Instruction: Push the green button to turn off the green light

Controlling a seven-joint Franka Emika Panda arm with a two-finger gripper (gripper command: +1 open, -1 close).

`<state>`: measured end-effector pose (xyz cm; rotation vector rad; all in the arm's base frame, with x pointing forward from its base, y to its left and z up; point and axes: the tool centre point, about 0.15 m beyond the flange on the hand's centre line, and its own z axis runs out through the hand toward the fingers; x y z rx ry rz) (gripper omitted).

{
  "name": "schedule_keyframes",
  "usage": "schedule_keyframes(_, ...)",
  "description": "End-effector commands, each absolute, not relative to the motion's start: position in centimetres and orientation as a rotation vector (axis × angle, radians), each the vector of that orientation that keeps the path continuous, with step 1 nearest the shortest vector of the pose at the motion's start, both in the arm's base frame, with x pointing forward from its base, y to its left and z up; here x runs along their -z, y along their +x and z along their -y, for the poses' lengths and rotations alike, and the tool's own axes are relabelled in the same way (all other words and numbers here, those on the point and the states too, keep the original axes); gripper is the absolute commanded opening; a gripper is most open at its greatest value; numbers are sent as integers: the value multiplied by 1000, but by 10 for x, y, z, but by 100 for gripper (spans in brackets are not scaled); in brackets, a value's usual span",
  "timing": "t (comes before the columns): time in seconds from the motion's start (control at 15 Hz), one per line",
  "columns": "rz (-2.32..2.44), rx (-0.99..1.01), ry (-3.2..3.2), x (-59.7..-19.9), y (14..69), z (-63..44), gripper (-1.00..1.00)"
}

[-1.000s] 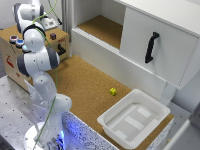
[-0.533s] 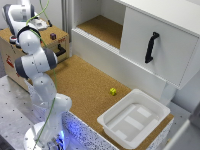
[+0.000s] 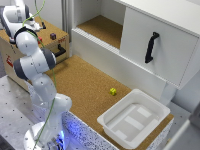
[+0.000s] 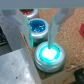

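On the brown wooden box (image 3: pixel 20 52) we saw the round, glowing green button (image 4: pixel 49 54), lit. Rigid plastic cap, presumably springy: nothing to grip, press the centre. Claw (image 4: pixel 43 28) hung open just above, empty.

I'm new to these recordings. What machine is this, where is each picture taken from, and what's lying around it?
The white jointed machine is a robot arm, a Franka Panda, seen from a camera off the arm. It reaches over a wooden box at the exterior view's left. On the cork surface lie a small yellow object and a white plastic bin; behind stands a white cabinet with a black handle.

The other picture comes from a camera on the wrist. It looks down past the gripper onto a glowing green button, with a blue button and a red one beyond. The gripper holds nothing; its fingers are apart.
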<state>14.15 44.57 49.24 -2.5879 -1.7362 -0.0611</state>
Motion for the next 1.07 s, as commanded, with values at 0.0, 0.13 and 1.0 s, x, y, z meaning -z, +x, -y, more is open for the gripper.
schedule_keyframes(0.0, 1705, 6, -2652, -472, 153, -451, -100)
schedule_keyframes(0.13, 1697, 11, -2647, -465, 161, -450, -100)
schedule_keyframes(1.0, 1757, 69, -2729, -495, 144, -465, -100)
